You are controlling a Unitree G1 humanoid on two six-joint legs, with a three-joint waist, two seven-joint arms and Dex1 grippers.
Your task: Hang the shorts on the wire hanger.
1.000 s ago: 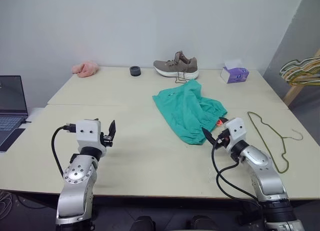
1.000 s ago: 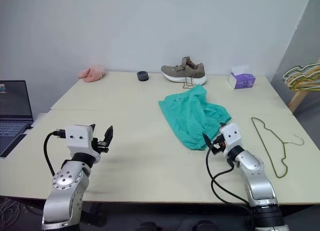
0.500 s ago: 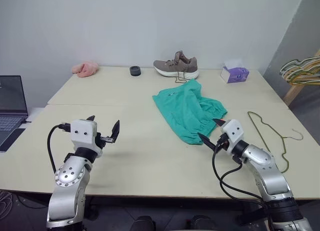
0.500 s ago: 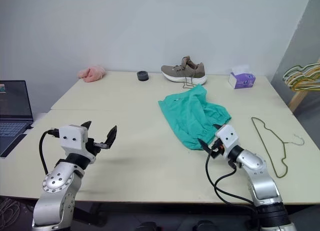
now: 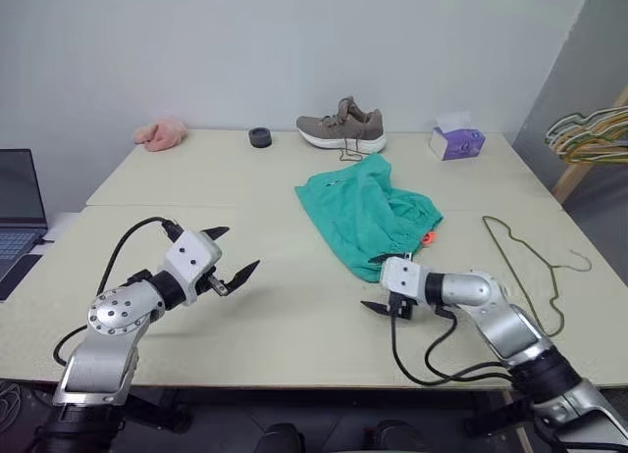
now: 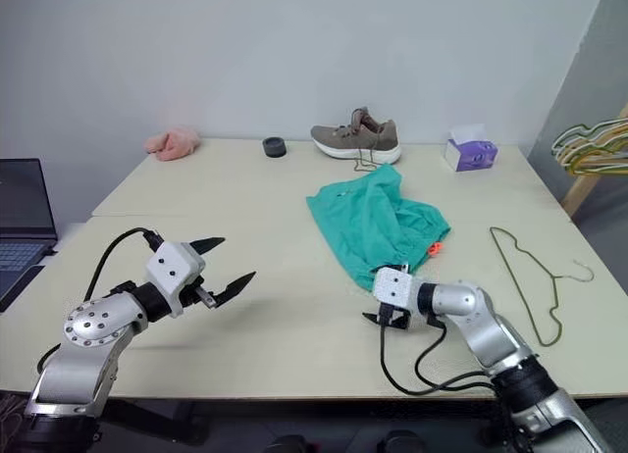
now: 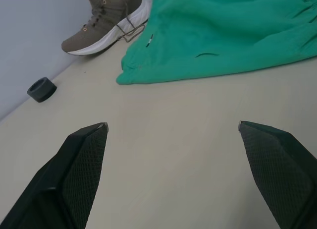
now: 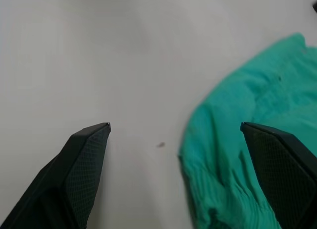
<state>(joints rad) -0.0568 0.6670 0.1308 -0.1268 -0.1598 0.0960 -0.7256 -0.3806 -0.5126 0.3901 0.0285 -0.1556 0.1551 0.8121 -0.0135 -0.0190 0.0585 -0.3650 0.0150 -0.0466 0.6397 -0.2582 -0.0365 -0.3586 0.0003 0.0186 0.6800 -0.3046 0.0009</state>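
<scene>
Two end effectors gape empty. Head view: shorts (image 5: 371, 214) lie mid-counter (image 5: 294, 316), right end effector (image 5: 382, 288) at their 6 o'clock hem (nearer arm); wire hanger (image 5: 530, 268) at 3 o'clock. Left end effector (image 5: 230, 254) is well apart. Right wrist view: shorts at 2 o'clock.

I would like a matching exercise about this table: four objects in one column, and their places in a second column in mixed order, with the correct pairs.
Objects:
1. shorts
2. wire hanger
3. shoe
4. tissue box

Places:
A. far edge of the table, near the middle
B. far right corner
C. middle of the table, beside the right end effector
D. flat near the right edge, apart from the shorts

Pairs: 1-C, 2-D, 3-A, 4-B
</scene>
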